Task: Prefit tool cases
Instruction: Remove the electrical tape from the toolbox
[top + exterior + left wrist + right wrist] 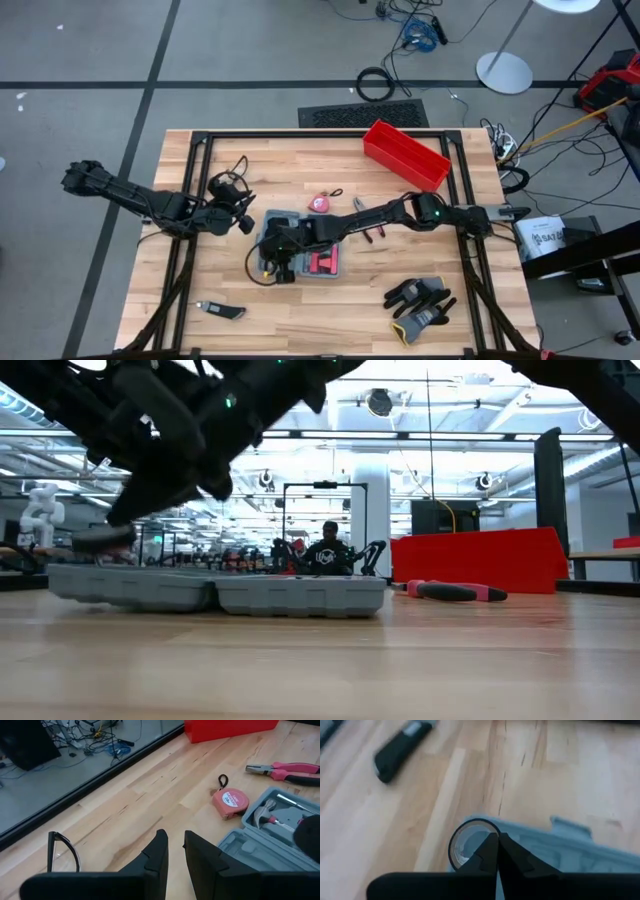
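Your right tool is pinching a small roll over the open tool case, left tool idle beside it

You have the tool case [300,250] lying open and flat near the middle of the desk [300,320], with a hammer in its slots and a red patch showing inside. Your right tool [496,851] reaches over the case's near-left corner, fingers pressed together on the rim of a small clear ring, seemingly a roll of tape [469,840]. Your left tool [175,855] hangs just left of the case, fingers a narrow gap apart and holding nothing. A pink tape measure [320,202] and pink-handled pliers [368,225] lie just behind the case, a red bin [405,153] farther back, gloves [420,303] at front right, a utility knife [222,310] at front left
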Tool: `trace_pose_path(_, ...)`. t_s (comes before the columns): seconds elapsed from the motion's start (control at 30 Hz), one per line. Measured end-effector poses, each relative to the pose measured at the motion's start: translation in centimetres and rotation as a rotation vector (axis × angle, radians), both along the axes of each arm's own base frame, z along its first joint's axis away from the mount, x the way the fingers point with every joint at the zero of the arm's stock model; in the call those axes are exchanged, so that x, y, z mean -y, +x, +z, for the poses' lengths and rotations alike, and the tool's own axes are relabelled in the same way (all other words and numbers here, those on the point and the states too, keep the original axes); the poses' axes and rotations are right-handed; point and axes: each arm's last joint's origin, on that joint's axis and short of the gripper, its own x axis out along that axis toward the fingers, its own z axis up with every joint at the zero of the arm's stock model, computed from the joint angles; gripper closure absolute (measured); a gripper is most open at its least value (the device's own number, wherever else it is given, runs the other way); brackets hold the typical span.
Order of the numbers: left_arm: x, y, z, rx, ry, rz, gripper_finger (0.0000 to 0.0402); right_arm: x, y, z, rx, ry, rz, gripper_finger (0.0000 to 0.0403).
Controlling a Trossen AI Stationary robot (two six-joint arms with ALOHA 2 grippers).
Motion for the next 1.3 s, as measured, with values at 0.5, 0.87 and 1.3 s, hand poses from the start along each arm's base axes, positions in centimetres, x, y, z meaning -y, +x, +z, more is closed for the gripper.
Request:
trace_pose_path(0.5,0.7,-0.1,0.1,0.018,0.013,-0.029,0.0333,6.1,-1.8,0.6,-0.212,-0.145,-0.186,0.0403)
trace_pose_path(0.87,1.5,-0.4,0.0,0.026,0.001,-0.064,0.0333,14.8,-2.8,2.0,-0.19,-0.025,-0.204,0.0403)
trace_pose_path(1.3,2.0,-0.8,-0.2,0.036,-0.042,-0.058,0.0333,8.8,-1.4,0.3,-0.1,-0.155,-0.05,0.0393)
